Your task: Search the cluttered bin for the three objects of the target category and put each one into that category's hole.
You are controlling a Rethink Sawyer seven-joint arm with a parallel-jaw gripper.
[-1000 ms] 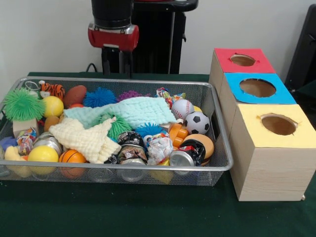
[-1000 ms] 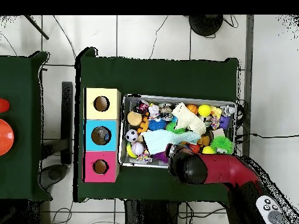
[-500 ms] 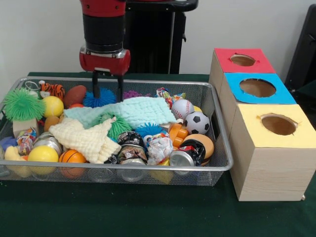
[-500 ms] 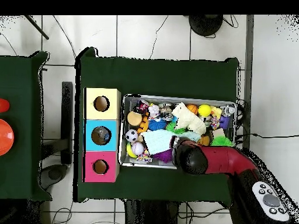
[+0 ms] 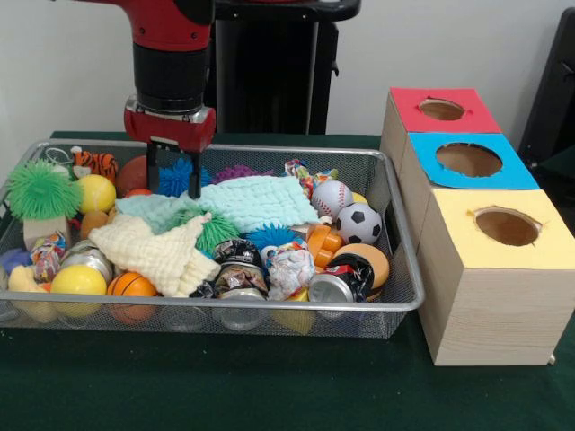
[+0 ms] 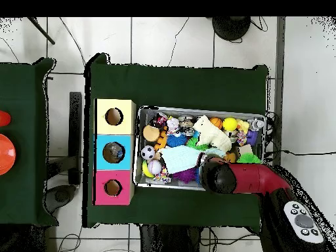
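My gripper (image 5: pixel 172 180) hangs open in the back left part of the wire bin (image 5: pixel 395 206). Its two black fingers straddle a blue spiky ball (image 5: pixel 175 171), with the tips near the edge of the mint cloth (image 5: pixel 252 199). Nothing is held. In the bin lie a cream cloth (image 5: pixel 162 251), a baseball (image 5: pixel 331 197), a soccer ball (image 5: pixel 358 223), a small basketball (image 5: pixel 131 285), a green spiky ball (image 5: pixel 40 190), yellow balls and crushed cans. From overhead the arm (image 6: pixel 220 178) covers the gripper at the bin's lower edge.
Three wooden boxes with round holes stand beside the bin: red top (image 5: pixel 440 109), blue top (image 5: pixel 469 160), yellow top (image 5: pixel 508 226). From overhead they line up left of the bin (image 6: pixel 200 110). Green cloth covers the table (image 5: pixel 269 386).
In the front view the gripper has come down from behind the bin and shifted left, and now sits low around the blue spiky ball. The mint cloth has creased by the fingers; the bin's other contents look unmoved.
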